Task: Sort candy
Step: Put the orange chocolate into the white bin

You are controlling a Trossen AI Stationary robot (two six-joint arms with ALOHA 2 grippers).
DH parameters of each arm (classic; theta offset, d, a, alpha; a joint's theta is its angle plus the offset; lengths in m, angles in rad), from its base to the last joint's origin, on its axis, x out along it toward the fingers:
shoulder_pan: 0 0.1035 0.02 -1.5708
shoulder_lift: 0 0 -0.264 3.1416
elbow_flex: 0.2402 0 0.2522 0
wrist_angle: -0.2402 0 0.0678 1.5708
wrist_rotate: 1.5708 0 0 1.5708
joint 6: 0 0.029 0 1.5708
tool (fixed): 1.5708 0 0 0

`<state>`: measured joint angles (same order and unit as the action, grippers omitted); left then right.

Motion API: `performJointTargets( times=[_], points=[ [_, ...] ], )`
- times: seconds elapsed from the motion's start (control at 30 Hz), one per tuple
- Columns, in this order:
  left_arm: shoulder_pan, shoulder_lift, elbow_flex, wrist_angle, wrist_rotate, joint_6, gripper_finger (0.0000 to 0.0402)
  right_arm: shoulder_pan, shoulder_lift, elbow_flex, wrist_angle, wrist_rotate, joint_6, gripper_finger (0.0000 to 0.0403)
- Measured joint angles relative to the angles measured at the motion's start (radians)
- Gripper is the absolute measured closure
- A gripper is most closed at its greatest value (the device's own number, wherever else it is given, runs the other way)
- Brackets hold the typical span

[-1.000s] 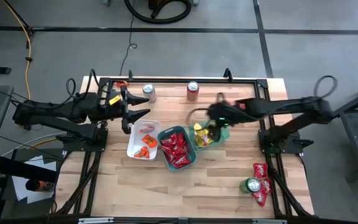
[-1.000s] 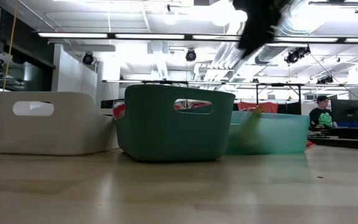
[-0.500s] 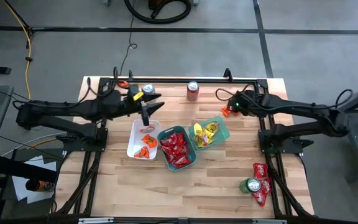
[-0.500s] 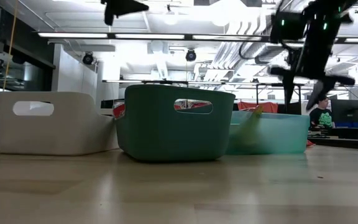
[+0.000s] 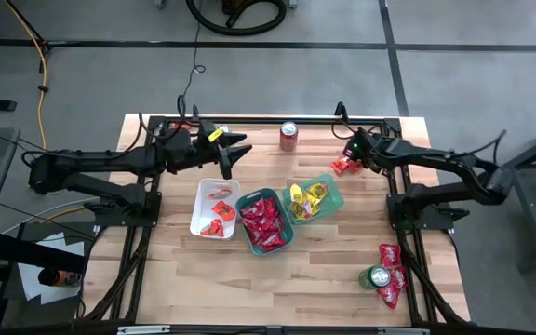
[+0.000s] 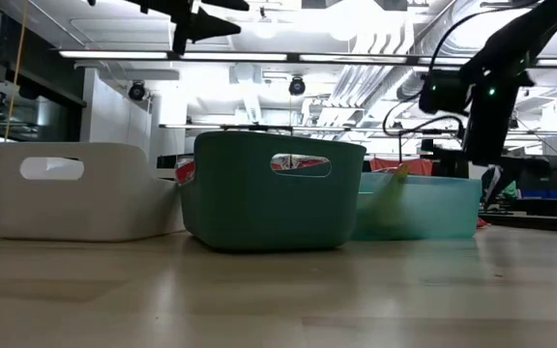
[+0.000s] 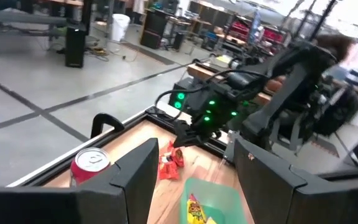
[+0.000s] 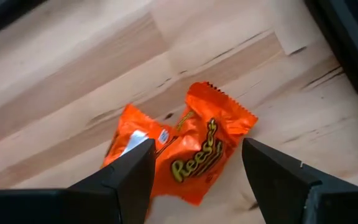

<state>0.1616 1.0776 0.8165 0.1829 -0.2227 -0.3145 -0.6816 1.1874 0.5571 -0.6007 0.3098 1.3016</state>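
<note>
High view first: nearest, loose red candy (image 5: pixel 390 273) lies by a green can (image 5: pixel 375 276) at the near right, unsorted. Mid-table, three trays split colours: white tray (image 5: pixel 203 201) for orange, dark teal tray (image 5: pixel 247 238) for red, light green tray (image 5: pixel 331 186) for yellow. Farther right, the right gripper (image 5: pixel 350 160) hangs, fingers apart, straddling orange packets (image 8: pixel 185 149), apparently lining up a grab. Far left, the left gripper (image 5: pixel 237 152) waits, fingers spread, holding nothing.

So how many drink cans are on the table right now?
2 in plain sight: a red can at the far edge near the middle, and a green can near the right front corner beside red candy. The left gripper may hide another.
</note>
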Motion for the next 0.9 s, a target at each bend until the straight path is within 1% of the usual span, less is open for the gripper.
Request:
performJointTargets(
  times=[0.17,0.27,0.37,0.47,0.53,0.57,0.6,0.7,0.77,0.83,0.9],
  points=[
    [0.040,-0.001,0.000,-0.006,0.081,0.051,0.0206,-0.025,0.088,0.000,0.025,-0.016,0.011,0.0171],
    [0.071,-0.007,0.000,-0.009,0.138,0.063,0.0206,-0.026,0.122,0.000,0.024,-0.019,0.038,0.0196],
    [0.111,-0.034,0.000,-0.030,0.201,0.081,0.0206,-0.025,0.129,0.000,0.023,-0.021,0.025,0.0249],
    [0.157,-0.084,0.000,-0.090,0.241,0.132,0.0206,-0.023,0.104,0.004,0.007,-0.031,-0.004,0.0326],
    [0.190,-0.120,0.000,-0.118,0.242,0.158,0.0206,-0.012,0.071,0.024,-0.012,-0.023,-0.036,0.0378],
    [0.207,-0.138,0.000,-0.139,0.241,0.166,0.0206,-0.004,0.046,0.038,-0.020,-0.013,-0.062,0.0389],
    [0.223,-0.153,0.000,-0.155,0.241,0.173,0.0206,0.006,0.022,0.057,-0.022,-0.001,-0.087,0.0390],
    [0.265,-0.197,0.000,-0.189,0.242,0.176,0.0206,0.043,-0.057,0.120,-0.015,0.015,-0.185,0.0377],
    [0.284,-0.218,0.000,-0.204,0.242,0.166,0.0206,0.081,-0.105,0.160,0.060,-0.004,-0.312,0.0384],
    [0.295,-0.232,0.000,-0.206,0.242,0.155,0.0206,0.128,-0.147,0.188,0.189,-0.090,-0.461,0.0396],
    [0.298,-0.234,0.000,-0.205,0.257,0.141,0.0206,0.179,-0.172,0.198,0.341,-0.214,-0.593,0.0398]
  ],
)
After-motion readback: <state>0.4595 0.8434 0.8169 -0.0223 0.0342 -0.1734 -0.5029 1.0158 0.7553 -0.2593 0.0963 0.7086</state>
